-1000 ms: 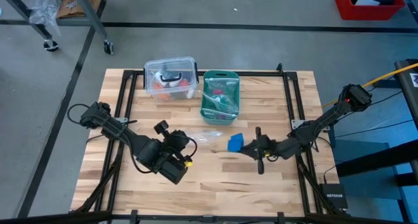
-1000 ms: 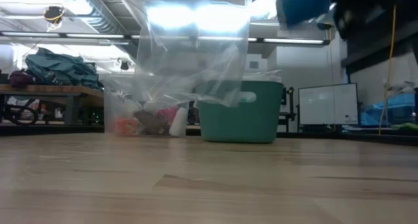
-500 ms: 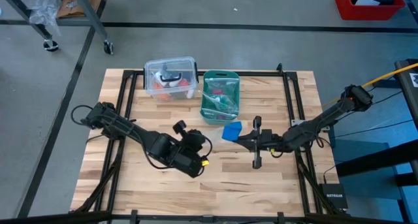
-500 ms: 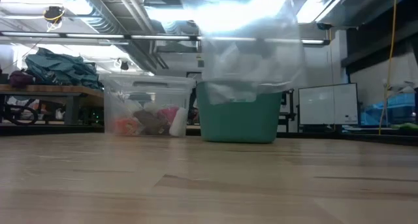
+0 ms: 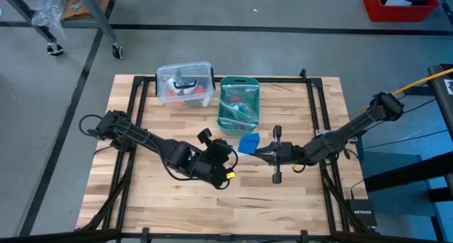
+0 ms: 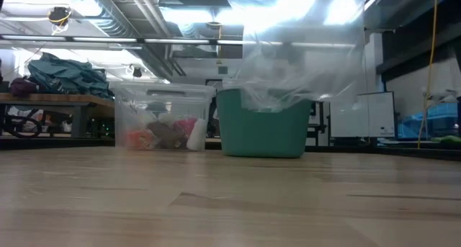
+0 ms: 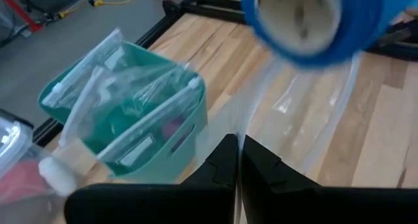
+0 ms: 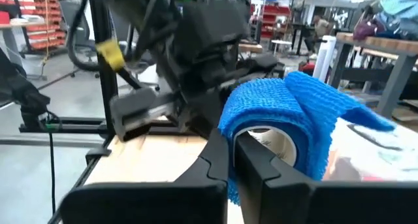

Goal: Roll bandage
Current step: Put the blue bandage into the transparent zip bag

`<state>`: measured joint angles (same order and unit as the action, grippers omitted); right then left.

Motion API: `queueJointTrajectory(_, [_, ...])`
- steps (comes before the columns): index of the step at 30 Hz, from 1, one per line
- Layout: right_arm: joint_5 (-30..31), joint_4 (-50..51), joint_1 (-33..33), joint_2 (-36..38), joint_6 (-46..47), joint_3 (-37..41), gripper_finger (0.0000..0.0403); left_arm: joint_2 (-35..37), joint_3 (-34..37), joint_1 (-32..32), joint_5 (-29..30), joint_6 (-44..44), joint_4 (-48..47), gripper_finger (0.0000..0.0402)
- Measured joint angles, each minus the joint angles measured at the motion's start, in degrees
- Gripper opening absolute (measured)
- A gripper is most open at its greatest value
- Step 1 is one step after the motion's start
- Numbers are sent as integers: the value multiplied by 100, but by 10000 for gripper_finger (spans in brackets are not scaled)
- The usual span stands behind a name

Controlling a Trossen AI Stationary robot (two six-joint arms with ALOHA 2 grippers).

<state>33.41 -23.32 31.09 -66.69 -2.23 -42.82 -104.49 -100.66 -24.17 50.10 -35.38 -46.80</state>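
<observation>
The bandage [image 5: 249, 143] is a blue roll with a loose flap, held above the middle of the worktop [image 5: 297, 193], just in front of the teal basket [image 5: 238, 105]. My right gripper [image 5: 257, 151] has its fingers pinched shut on the roll's edge, its pale core facing my left arm. My left gripper [image 5: 228, 150] sits just beside it, fingers closed tight on the mouth of a clear plastic bag [image 6: 302, 49] that hangs in the air before the basket. The basket stands near the worktop's far edge, with zip bags inside, and a clear lidded bin [image 5: 185, 83] of small items is just beside it toward the left. The worktop is pale wood planks with a black frame. Beyond it lie a grey floor, benches, shelving and bright ceiling lights.
</observation>
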Motion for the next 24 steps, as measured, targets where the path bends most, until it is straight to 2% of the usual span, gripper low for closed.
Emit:
queueJointTrajectory(11, [-184, 21, 0, -427, 345, 1, 10, 0, 0, 143, -6, 395, 322, 0])
queueJointTrajectory(24, [-191, 1140, 2, -433, 1348, 6, 9, 2, 0, 155, -142, 389, 488, 0])
